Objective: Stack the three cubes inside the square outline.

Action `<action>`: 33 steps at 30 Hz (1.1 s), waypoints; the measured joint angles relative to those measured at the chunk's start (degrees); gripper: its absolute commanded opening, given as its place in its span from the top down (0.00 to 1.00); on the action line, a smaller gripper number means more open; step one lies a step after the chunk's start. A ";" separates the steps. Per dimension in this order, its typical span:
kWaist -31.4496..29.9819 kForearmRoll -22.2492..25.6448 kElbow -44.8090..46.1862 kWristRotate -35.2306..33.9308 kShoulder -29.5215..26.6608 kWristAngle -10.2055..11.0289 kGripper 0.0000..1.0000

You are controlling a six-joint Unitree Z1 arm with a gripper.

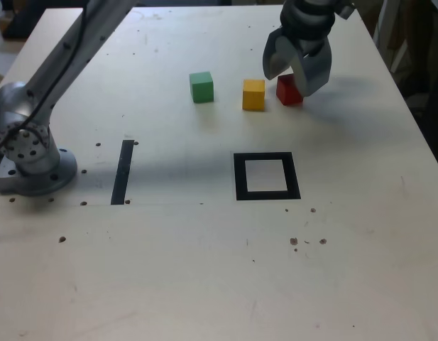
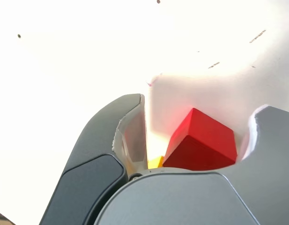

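The red cube (image 1: 290, 92) rests on the table right of centre in the exterior view. My gripper (image 1: 298, 77) hangs over it, open, one finger on each side. In the wrist view the red cube (image 2: 200, 140) sits between the fingers (image 2: 130, 136), with a gap beside one finger and little room beside the other. The yellow cube (image 1: 253, 94) stands just to its left in the exterior view, and a sliver of the yellow cube (image 2: 156, 162) shows in the wrist view. The green cube (image 1: 201, 87) is farther left. The square outline (image 1: 240, 177) lies nearer the camera, nothing inside it.
A straight black tape strip (image 1: 123, 172) lies toward the exterior view's left, near the arm's base (image 1: 34, 167). The table's right edge (image 1: 417, 128) runs well to the right of the red cube. Small dark holes dot the tabletop.
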 measured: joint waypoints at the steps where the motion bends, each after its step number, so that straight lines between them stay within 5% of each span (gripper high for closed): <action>1: -0.08 0.00 0.03 0.00 0.03 -0.08 0.58; 25: -1.34 0.23 0.33 -1.62 -0.56 0.22 0.62; 33: -4.54 2.58 0.57 -6.43 -5.41 0.73 0.62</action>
